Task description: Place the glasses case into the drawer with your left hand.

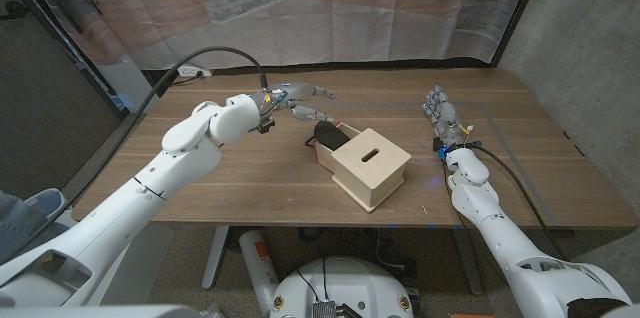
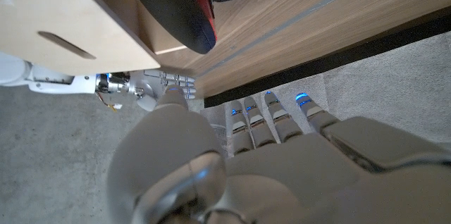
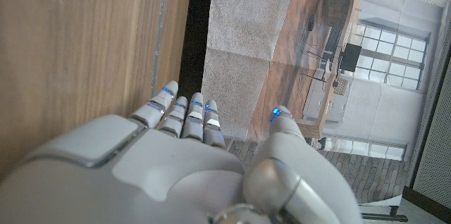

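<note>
The dark glasses case [image 1: 330, 137] lies in the pulled-out drawer at the far left side of the small wooden box [image 1: 371, 166]. My left hand [image 1: 296, 101] hovers a little beyond and to the left of the case, fingers spread and holding nothing. From the left wrist view, the case [image 2: 171, 2] pokes out beside the box [image 2: 70, 13], past my left hand [image 2: 282, 160]. My right hand [image 1: 443, 118] hovers over the table at the right with its fingers straight and nothing in it; the right wrist view shows the same hand [image 3: 190, 160].
A black cable [image 1: 205, 56] runs from my left wrist back along my left arm. A sheer curtain hangs behind the table [image 1: 240, 173]. Bare wood lies in front of the box and to its left.
</note>
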{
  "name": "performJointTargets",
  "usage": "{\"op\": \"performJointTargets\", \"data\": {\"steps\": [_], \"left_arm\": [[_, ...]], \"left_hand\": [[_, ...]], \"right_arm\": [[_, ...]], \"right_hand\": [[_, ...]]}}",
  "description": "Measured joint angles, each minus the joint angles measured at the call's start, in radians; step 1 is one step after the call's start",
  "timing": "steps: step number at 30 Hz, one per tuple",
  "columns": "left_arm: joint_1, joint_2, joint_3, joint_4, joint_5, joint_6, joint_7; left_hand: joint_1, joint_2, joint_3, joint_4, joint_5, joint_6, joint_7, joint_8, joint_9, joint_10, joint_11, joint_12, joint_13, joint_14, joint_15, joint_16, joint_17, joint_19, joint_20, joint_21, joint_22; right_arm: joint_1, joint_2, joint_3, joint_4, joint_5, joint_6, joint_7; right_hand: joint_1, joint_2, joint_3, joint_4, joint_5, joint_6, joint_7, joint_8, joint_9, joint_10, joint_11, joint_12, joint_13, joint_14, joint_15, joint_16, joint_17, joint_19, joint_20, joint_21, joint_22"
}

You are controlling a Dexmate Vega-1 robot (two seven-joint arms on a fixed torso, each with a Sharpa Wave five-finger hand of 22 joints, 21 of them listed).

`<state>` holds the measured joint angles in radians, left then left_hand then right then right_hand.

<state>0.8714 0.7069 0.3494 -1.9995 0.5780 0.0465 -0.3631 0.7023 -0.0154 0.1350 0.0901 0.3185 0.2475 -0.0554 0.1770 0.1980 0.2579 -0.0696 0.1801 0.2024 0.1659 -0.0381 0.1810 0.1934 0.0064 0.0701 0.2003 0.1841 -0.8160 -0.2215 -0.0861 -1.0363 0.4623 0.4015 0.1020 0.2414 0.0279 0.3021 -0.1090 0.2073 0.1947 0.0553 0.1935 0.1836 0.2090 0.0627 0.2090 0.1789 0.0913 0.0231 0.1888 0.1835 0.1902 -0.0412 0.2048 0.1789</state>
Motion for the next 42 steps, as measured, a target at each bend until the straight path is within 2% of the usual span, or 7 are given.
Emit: {"op": "performJointTargets", "data": {"steps": [7,8,12,13,17,24,42], "left_arm": [[0.054,-0.029,-0.079,0.045,-0.081,-0.014,0.05],[0.064,-0.035,-0.094,0.057,-0.177,-0.037,0.099],[0.087,-0.053,-0.13,0.093,-0.245,-0.056,0.125],[0.094,-0.059,-0.14,0.105,-0.306,-0.075,0.147],[0.106,-0.073,-0.158,0.129,-0.393,-0.105,0.169],[0.138,-0.124,-0.208,0.216,-0.559,-0.161,0.195],[0.187,-0.195,-0.264,0.324,-0.775,-0.233,0.238]], "left_hand": [[-0.036,0.011,-0.012,0.021,0.0,-0.053,0.014,0.0,0.0,-0.032,0.011,0.0,0.0,-0.016,0.005,0.0,0.0,0.0,0.0,0.0,0.0],[-0.038,0.009,-0.013,0.021,0.0,-0.055,0.016,0.0,0.0,-0.034,0.012,0.0,0.0,-0.018,0.003,0.0,0.0,0.0,0.0,0.0,0.0],[-0.046,0.015,-0.012,0.029,0.0,-0.062,0.012,0.0,0.0,-0.039,0.017,0.0,0.0,-0.023,0.007,0.0,0.0,-0.006,-0.006,0.0,0.0],[-0.05,0.013,-0.013,0.029,0.0,-0.063,0.013,0.0,0.0,-0.042,0.02,0.0,0.0,-0.023,0.007,0.0,0.0,-0.006,-0.006,0.0,0.0],[-0.06,0.015,-0.018,0.034,-0.001,-0.067,0.018,0.0,0.0,-0.042,0.02,0.005,0.0,-0.023,0.007,0.0,0.0,-0.009,-0.009,0.0,0.0],[-0.078,0.016,-0.026,0.043,-0.004,-0.076,0.027,0.0,-0.003,-0.047,0.025,0.009,0.0,-0.026,0.01,0.004,0.0,-0.011,-0.011,0.0,0.0],[-0.106,0.017,-0.039,0.055,-0.008,-0.076,0.034,0.005,-0.003,-0.048,0.034,0.012,0.0,-0.031,0.015,0.004,0.0,-0.011,-0.011,0.0,0.0]], "right_arm": [[0.004,0.0,-0.004,0.002,-0.005,-0.002,0.001],[0.004,0.0,-0.005,0.002,-0.006,-0.002,0.001],[0.006,0.0,-0.006,0.002,-0.008,-0.004,0.002],[0.007,0.0,-0.007,0.002,-0.008,-0.004,0.002],[0.008,0.0,-0.009,0.002,-0.009,-0.005,0.003],[0.008,-0.003,-0.012,-0.006,-0.012,-0.008,0.004],[0.002,-0.017,-0.019,-0.037,-0.016,-0.021,0.007]], "right_hand": [[0.0,0.0,0.0,0.0,0.0,0.0,0.0,0.0,0.0,0.0,0.0,0.0,0.0,0.0,0.0,0.0,0.0,0.0,0.0,0.0,0.0],[0.0,0.0,0.0,0.0,0.0,0.0,0.0,0.0,0.0,0.0,0.0,0.0,0.0,0.0,0.0,0.0,0.0,0.0,0.0,0.0,0.0],[0.0,0.0,0.0,0.0,0.0,0.0,0.0,0.0,0.0,0.0,0.0,0.0,0.0,0.004,-0.004,0.0,0.0,0.0,0.0,0.0,0.0],[0.0,0.0,0.0,0.0,0.0,0.0,0.0,0.0,0.0,0.0,0.0,0.0,0.0,0.006,-0.006,0.0,0.0,0.0,0.0,0.0,0.0],[0.0,0.0,0.0,0.0,0.0,0.0,0.0,0.0,0.0,0.004,-0.004,0.0,0.0,0.006,-0.006,0.0,0.0,0.0,0.0,0.0,0.0],[0.0,0.0,0.0,0.0,0.0,0.0,0.0,0.0,0.0,0.004,-0.004,0.0,0.0,0.005,-0.006,0.0,0.0,0.0,0.0,0.0,0.0],[0.0,0.0,-0.004,-0.004,0.0,0.005,-0.005,0.0,0.0,0.004,-0.004,0.0,0.0,0.009,-0.009,0.0,0.0,0.005,0.005,0.0,0.0]]}}
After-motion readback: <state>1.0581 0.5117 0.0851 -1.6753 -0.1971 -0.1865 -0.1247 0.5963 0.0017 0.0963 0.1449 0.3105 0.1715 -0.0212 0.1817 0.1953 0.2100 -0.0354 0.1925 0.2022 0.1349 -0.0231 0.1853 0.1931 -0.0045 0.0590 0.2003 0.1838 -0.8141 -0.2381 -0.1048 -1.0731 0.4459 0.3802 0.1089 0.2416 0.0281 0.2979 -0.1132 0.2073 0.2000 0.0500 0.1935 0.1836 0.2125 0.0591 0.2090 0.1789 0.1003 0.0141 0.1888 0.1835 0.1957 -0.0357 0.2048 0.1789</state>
